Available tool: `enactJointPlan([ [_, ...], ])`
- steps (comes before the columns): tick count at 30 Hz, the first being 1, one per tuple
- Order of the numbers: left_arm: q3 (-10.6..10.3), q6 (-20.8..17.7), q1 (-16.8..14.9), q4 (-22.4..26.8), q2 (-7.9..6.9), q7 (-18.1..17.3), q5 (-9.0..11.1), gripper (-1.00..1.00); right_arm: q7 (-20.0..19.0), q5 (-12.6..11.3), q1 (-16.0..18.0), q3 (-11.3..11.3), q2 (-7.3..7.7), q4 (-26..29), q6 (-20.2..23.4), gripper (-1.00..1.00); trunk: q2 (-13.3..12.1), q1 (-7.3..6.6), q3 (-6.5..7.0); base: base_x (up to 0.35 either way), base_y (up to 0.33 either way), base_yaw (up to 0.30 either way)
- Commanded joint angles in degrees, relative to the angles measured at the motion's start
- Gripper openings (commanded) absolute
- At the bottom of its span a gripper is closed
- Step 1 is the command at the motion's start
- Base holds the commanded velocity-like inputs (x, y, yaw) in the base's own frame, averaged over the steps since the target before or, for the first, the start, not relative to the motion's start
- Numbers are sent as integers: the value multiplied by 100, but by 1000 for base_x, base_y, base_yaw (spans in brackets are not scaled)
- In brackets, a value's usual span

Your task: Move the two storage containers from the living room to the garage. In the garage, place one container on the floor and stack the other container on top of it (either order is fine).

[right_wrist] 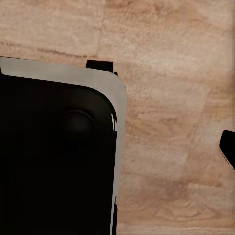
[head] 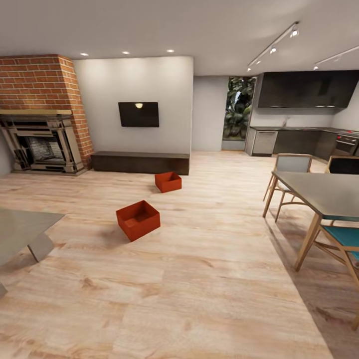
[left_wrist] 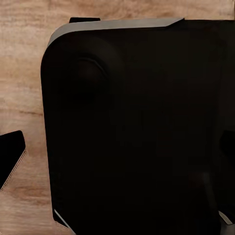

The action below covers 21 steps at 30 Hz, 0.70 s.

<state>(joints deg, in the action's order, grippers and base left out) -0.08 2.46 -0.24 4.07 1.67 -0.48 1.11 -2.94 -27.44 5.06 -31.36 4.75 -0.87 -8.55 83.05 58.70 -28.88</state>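
I am in the living room, and the garage and its floor are out of view. Two orange-red storage containers sit open side up on the light wood planks. The nearer storage container point(head: 138, 219) lies ahead and slightly left. The farther storage container point(head: 168, 181) sits just in front of the long low cabinet point(head: 139, 162). Both wrist views look down at my black base point(left_wrist: 142, 127) over wood planks. One dark fingertip point(left_wrist: 12, 159) of the left gripper sits at the picture's edge, and so does a fingertip point(right_wrist: 228, 147) of the right gripper. Nothing is held.
A grey table corner point(head: 20, 229) juts in at the near left. At the right stand a dining table point(head: 324, 192) and chairs point(head: 291, 167). The brick fireplace point(head: 45, 144) and wall TV point(head: 138, 114) are at the back, with a kitchen point(head: 299, 139) beyond on the right.
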Motion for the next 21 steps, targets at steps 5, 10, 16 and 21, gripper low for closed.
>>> enactJointPlan([
  [5, -1, 19, -2, -3, 0, -5, 12, 100, -31, -60, 4, -37, 0, -10, -24, 100, 2, 3, -5, 321, 0, 0],
  [10, -1, 25, -2, 0, 0, -5, 12, 100, -31, -60, 4, -37, 0, -10, -27, 100, 2, 3, -5, 321, 0, 0],
  [16, -1, 26, -2, -2, 0, -5, 16, 100, -31, -60, 4, -30, 0, -10, -27, 100, 2, 3, -5, 321, 0, 0],
  [21, -1, 26, -2, -3, 0, -5, 20, 100, -31, -60, 4, -28, 0, -10, -25, 100, 2, 3, -5, 321, 0, 0],
])
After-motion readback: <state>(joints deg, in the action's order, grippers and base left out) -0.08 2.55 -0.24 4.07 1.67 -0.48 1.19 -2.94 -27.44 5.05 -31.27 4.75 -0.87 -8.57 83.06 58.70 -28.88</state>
